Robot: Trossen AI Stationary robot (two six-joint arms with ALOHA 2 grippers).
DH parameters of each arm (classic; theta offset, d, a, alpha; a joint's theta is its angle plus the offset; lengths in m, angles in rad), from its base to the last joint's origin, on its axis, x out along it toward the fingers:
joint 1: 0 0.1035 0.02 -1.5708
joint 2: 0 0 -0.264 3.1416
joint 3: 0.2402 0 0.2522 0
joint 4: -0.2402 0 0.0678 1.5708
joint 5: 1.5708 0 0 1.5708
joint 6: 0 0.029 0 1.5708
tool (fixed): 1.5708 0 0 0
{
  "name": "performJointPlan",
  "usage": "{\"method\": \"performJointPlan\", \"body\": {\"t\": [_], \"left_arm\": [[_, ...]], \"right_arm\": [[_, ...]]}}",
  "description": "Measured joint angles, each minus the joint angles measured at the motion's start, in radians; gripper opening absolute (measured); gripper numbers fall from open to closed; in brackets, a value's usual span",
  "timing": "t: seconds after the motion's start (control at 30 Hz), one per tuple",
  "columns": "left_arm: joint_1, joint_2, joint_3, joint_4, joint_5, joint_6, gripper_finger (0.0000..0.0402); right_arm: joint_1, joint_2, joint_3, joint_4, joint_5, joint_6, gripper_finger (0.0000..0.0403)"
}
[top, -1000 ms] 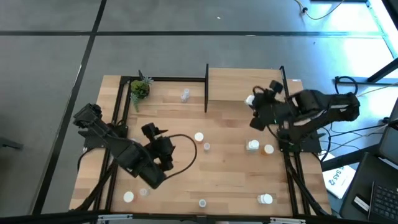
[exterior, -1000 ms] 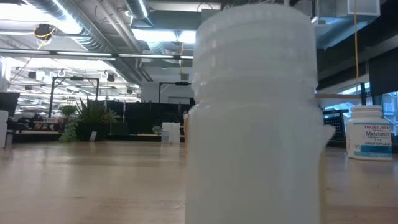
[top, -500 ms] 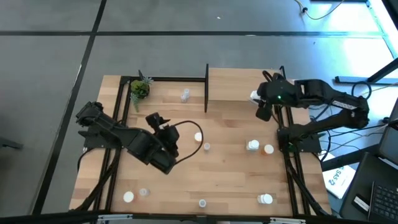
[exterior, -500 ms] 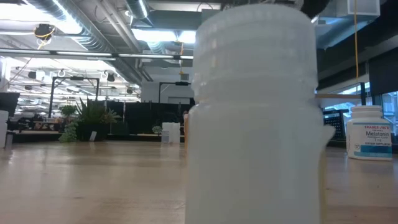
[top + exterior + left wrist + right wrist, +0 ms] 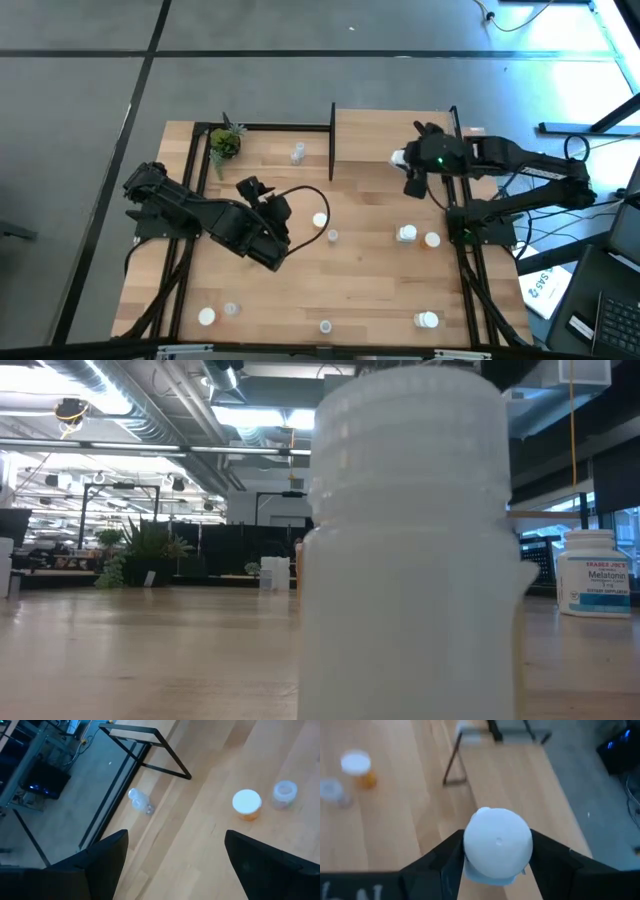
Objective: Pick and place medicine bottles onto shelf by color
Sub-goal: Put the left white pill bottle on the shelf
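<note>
My right gripper (image 5: 405,162) is shut on a white medicine bottle (image 5: 497,844) at the near edge of the light-wood shelf (image 5: 380,138). My left gripper (image 5: 277,212) is open and empty over the table's middle. An orange bottle with a white cap (image 5: 247,802) and a clear bottle (image 5: 285,792) stand on the table just beyond its fingers. Two more clear bottles stand near the shelf's black post (image 5: 150,750). In the low view a white bottle (image 5: 410,550) stands right in front of the camera. My right gripper pinches the white bottle between its two fingers, one on each opposite side (image 5: 470,851) of the body. The bottle's round white top (image 5: 497,840) faces the wrist camera. The bottle is off the tabletop; whether it touches the shelf board, I cannot tell.
A small green plant (image 5: 225,143) stands at the far left. More bottles stand at the right (image 5: 406,234) (image 5: 432,240) and along the near edge (image 5: 427,320) (image 5: 325,326) (image 5: 206,316). A labelled white bottle (image 5: 592,572) shows at the right in the low view.
My left gripper has gone a little toward the far edge and stays open. My right arm has come down a little and turned slightly; its white bottle has stayed by the shelf's near edge.
</note>
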Motion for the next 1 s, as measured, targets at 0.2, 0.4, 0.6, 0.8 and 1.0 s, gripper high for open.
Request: {"method": "performJointPlan", "body": {"t": [0.2,0.4,0.6,0.8,1.0], "left_arm": [[0.0,0.0,0.0,0.0,0.001,-0.006,0.0327],[0.023,0.0,0.0,0.0,0.001,-0.002,0.0327],[0.083,0.0,0.0,0.0,0.005,0.047,0.0327],[0.126,0.0,0.0,-0.007,0.004,0.078,0.0327],[0.122,0.0,0.0,-0.012,0.02,0.079,0.0327]], "right_arm": [[-0.123,0.084,0.057,0.169,-0.191,-0.174,0.0198],[-0.26,0.21,0.113,0.177,-0.344,-0.297,0.0198],[-0.375,0.354,0.225,0.216,-0.467,-0.383,0.0198],[-0.441,0.514,0.321,0.202,-0.542,-0.438,0.0198],[-0.473,0.625,0.404,0.196,-0.56,-0.484,0.0198]]}}
